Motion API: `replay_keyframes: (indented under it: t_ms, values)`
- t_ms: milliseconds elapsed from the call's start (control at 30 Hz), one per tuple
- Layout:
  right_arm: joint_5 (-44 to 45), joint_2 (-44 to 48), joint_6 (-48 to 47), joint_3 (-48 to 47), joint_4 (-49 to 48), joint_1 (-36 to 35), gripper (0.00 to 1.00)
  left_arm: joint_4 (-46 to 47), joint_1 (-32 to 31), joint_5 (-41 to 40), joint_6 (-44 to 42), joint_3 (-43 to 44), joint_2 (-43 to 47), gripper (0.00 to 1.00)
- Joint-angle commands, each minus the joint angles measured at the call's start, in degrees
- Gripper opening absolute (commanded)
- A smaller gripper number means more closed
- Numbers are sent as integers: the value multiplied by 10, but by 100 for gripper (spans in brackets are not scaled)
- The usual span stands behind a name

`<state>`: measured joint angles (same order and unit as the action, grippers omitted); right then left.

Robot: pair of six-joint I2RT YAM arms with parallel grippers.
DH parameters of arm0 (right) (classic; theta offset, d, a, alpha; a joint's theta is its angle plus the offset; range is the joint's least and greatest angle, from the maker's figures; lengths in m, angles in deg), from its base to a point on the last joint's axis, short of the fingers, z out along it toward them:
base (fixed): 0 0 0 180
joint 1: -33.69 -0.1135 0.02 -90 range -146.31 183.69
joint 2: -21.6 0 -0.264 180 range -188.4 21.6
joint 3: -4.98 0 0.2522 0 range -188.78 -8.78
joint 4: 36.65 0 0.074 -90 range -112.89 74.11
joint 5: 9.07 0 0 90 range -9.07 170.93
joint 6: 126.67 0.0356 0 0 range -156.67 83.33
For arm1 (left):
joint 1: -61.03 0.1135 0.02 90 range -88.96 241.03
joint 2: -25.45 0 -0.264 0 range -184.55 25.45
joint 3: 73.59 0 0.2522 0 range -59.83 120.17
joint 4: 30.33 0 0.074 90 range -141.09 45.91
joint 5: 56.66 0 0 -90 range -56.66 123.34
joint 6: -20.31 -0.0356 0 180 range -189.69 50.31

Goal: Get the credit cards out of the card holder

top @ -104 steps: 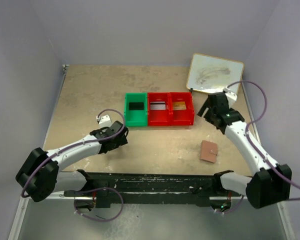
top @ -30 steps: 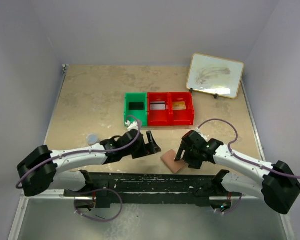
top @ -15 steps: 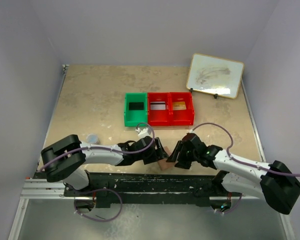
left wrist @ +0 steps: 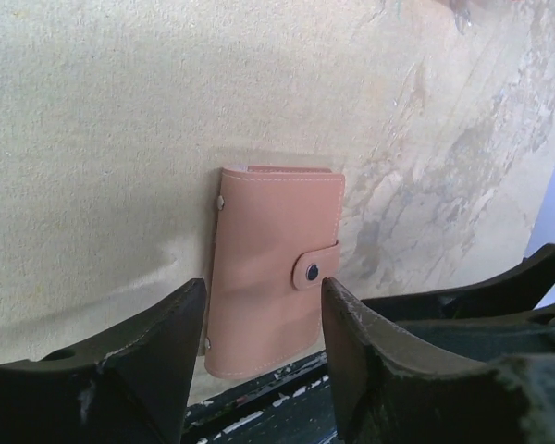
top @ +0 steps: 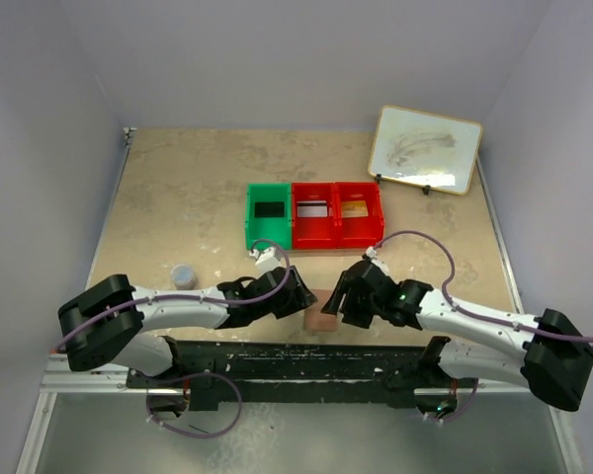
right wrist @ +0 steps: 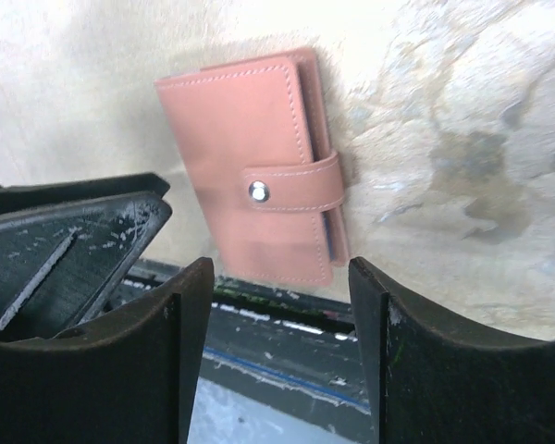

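Note:
The card holder, a tan-pink wallet snapped shut, lies flat close to the table's front edge. My left gripper is just to its left and my right gripper just to its right. In the left wrist view the card holder has its near end between my open left gripper. In the right wrist view the card holder lies just beyond my open right gripper. A black credit card, a white-grey one and a gold one lie in the bins.
A green bin and two red bins stand in a row at mid-table. A framed whiteboard leans at the back right. A small blue-grey cap sits at the left. The black base rail runs under the front edge.
The card holder has gone from the right side to the front middle. Both arms have come in around it, and the left jaws have narrowed.

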<state>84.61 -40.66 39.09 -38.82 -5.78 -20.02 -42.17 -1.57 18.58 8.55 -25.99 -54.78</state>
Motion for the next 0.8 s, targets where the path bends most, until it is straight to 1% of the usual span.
replay_keyframes:
  t_ms: [0,67,167,233,400,467,567,633,700,767]
  values:
    - [67,6,-59,-28,74,-1,62,10,1,7,-19,9,-3,49]
    - [87,-17,-63,-48,86,-1,61,7,1,10,-22,13,-7,47]
    - [83,-49,-80,-62,86,-1,58,5,1,13,-24,16,-11,46]
    - [79,-64,-88,-71,80,-1,58,1,1,12,-22,17,-16,43]
    - [90,-71,-102,-102,76,-2,58,-13,1,10,-26,23,-21,42]
    - [94,-71,-110,-112,75,-2,59,-8,2,16,-30,27,-28,41]
    - [78,-84,-142,-117,56,-1,61,-1,2,33,-35,33,-45,41]
    - [80,-101,-146,-123,66,-2,59,6,2,53,-50,44,-62,41]
    - [84,-118,-145,-129,80,-1,57,-18,1,47,-49,60,-77,37]
    - [79,-132,-149,-133,81,-1,50,-23,1,44,-41,59,-77,29]
